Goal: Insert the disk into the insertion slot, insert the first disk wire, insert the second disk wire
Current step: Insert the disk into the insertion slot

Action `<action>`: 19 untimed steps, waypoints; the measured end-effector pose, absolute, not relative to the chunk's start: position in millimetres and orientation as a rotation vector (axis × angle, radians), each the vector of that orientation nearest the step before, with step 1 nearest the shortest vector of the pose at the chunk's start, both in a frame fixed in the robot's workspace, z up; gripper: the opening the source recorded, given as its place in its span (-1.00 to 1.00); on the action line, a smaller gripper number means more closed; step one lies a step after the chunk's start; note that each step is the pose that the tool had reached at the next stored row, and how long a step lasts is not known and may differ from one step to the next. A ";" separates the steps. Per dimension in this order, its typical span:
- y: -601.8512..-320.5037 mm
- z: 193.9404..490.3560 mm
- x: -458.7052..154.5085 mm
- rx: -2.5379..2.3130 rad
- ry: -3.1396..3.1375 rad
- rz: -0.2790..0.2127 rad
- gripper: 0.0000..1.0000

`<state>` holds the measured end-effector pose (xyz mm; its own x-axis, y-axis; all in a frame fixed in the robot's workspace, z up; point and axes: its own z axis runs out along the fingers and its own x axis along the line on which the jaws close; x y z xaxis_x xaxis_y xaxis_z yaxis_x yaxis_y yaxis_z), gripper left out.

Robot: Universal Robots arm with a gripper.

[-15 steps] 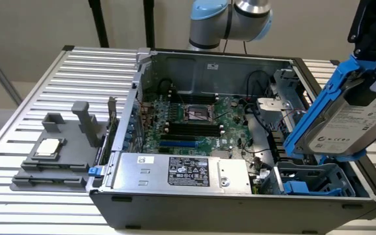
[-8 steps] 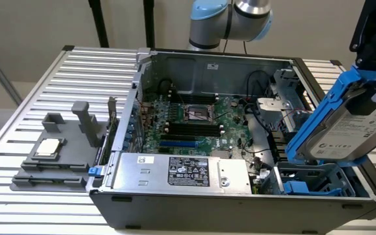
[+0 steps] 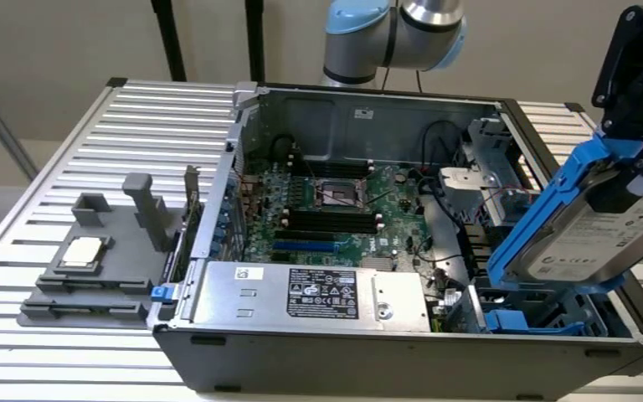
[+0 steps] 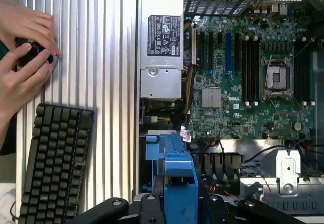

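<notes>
My gripper [image 3: 638, 186] is shut on the disk [image 3: 595, 239], a silver hard drive with a white label in a bright blue carrier frame. I hold it tilted in the air over the open computer case's corner at the exterior view's lower right. The insertion slot [image 3: 532, 316], a grey-blue drive cage with blue tabs, sits just below the disk's lower end. In the wrist view the blue carrier [image 4: 174, 166] sticks out from between my black fingers [image 4: 152, 204]. Thin red wires [image 3: 509, 198] lie beside the cage; I cannot tell which are the disk wires.
Inside the case are the silver power-supply box [image 3: 311, 293] and the green motherboard [image 3: 333, 209]. A grey fixture block [image 3: 98, 268] stands on the ribbed table at the exterior view's left. A person's hands [image 4: 25, 57] and a black keyboard [image 4: 55, 163] lie beside the case.
</notes>
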<state>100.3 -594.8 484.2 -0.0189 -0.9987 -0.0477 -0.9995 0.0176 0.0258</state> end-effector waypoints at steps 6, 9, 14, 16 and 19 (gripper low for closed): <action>-594.9 475.1 104.4 -2.188 2.227 0.082 -0.36; -595.0 471.4 107.6 -2.187 2.226 0.084 -0.36; -595.4 469.1 107.7 -2.186 2.226 0.085 -0.36; -595.4 467.6 107.7 -2.186 2.226 0.085 -0.36; -595.4 464.5 107.7 -2.186 2.226 0.085 -0.36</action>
<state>107.7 -595.4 464.5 -0.0186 -0.9984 -0.0531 -0.9996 0.0173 0.0244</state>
